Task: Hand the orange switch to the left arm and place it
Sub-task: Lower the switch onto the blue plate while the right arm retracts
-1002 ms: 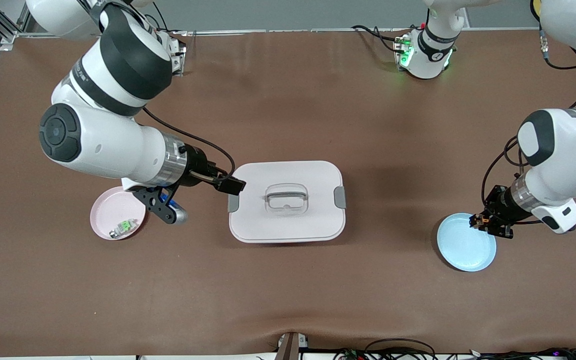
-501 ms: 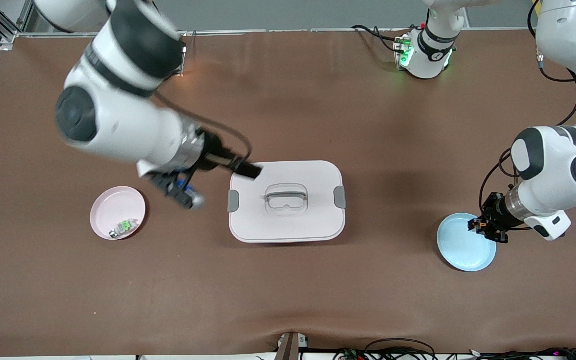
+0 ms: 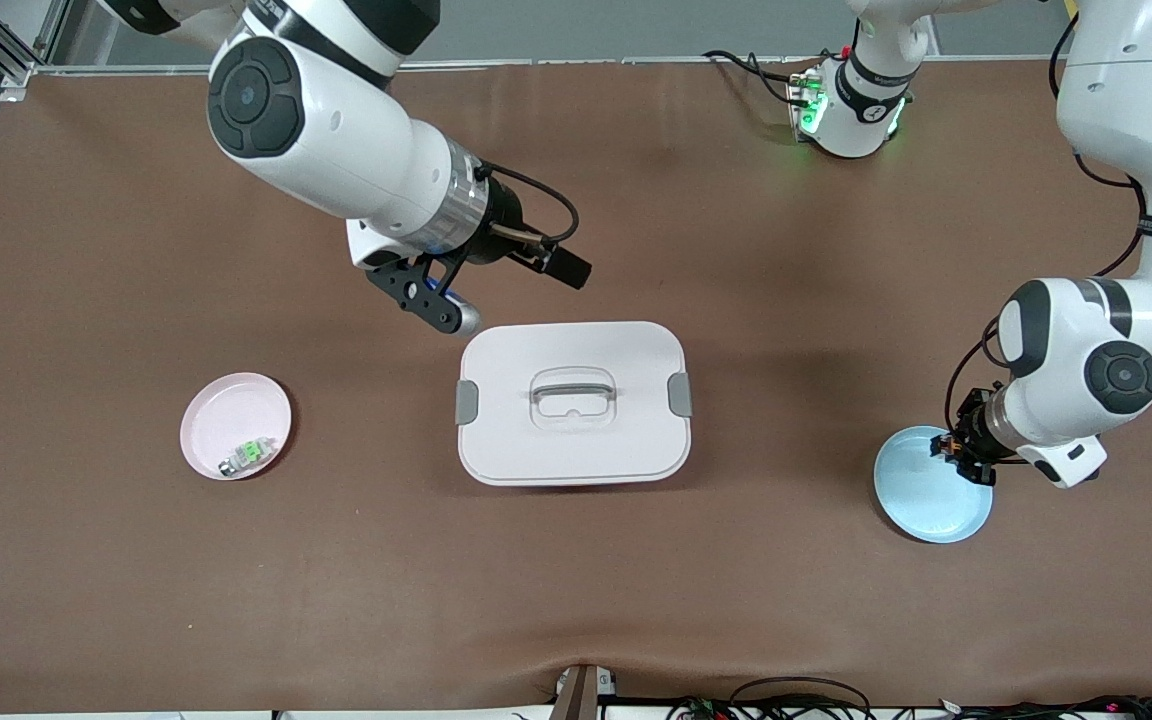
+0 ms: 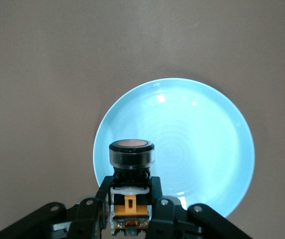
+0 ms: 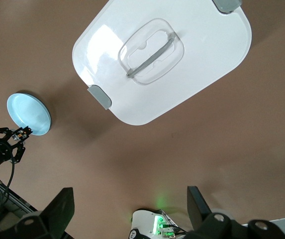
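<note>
Pinched by its black body in the left gripper (image 4: 130,221) above the blue plate (image 3: 921,505), the orange switch (image 4: 131,174) looks light, rigid and slippery-capped; the right gripper (image 3: 433,300) hangs open near the box (image 3: 626,440).

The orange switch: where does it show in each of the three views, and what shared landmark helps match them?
Front view: orange switch held by the left gripper, over the blue plate rim.
Left wrist view: switch in the gripper, plate beneath.
Right wrist view: tiny orange speck beside the plate.
Shared landmark: the blue plate.
</note>
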Controlling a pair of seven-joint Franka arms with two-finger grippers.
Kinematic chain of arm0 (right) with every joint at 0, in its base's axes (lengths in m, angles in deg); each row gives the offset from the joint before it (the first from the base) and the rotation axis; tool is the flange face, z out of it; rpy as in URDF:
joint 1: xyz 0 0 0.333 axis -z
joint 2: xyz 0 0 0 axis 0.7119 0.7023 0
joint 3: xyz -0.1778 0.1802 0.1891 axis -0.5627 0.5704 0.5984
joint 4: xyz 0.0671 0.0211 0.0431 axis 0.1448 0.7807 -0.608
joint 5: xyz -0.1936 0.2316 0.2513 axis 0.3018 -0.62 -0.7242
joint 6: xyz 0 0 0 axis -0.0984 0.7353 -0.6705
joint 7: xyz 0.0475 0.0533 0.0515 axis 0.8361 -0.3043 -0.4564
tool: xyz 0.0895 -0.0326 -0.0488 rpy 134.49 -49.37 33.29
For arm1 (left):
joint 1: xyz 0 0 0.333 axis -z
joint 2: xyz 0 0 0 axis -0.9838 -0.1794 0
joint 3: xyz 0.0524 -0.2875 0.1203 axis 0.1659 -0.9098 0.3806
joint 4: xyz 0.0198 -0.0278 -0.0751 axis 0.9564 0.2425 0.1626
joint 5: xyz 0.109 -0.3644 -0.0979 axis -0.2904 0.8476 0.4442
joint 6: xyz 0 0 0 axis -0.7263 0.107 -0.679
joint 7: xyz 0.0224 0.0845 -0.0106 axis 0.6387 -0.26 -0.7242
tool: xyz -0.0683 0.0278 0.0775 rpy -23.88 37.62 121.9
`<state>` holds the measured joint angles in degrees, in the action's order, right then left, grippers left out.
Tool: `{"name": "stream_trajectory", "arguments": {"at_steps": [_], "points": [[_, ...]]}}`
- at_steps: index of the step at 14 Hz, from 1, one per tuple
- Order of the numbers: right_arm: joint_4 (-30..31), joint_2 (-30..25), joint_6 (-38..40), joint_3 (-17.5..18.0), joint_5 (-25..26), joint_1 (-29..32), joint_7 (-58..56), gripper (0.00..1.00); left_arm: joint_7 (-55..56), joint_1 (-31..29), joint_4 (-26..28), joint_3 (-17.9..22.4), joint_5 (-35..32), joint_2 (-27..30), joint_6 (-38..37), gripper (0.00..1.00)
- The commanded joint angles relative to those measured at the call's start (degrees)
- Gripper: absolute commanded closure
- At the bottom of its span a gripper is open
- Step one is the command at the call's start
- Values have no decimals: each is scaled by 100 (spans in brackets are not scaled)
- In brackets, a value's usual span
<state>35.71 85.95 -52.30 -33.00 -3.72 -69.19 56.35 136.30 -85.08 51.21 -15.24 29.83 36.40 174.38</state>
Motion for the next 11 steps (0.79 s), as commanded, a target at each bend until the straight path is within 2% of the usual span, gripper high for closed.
{"name": "stream_trajectory", "arguments": {"at_steps": [1, 4, 6, 9, 11], "points": [[136, -106, 31, -1, 10, 217, -440, 0, 197, 14, -72, -17, -261, -181, 52, 100], [180, -186, 689, -27, 885, 481, -2599, 0, 206, 14, -273, -17, -279, -418, 61, 100], [180, -273, 796, -27, 1536, 551, -3175, 0, 206, 23, -502, -25, -270, -611, 69, 100], [180, -457, 1068, -36, 2082, 841, -4840, 0, 206, 32, -889, -25, -270, -867, 69, 100], [180, -476, 1113, -36, 2329, 1078, -5958, 0, 206, 41, -942, -25, -270, -955, 69, 100]]}}
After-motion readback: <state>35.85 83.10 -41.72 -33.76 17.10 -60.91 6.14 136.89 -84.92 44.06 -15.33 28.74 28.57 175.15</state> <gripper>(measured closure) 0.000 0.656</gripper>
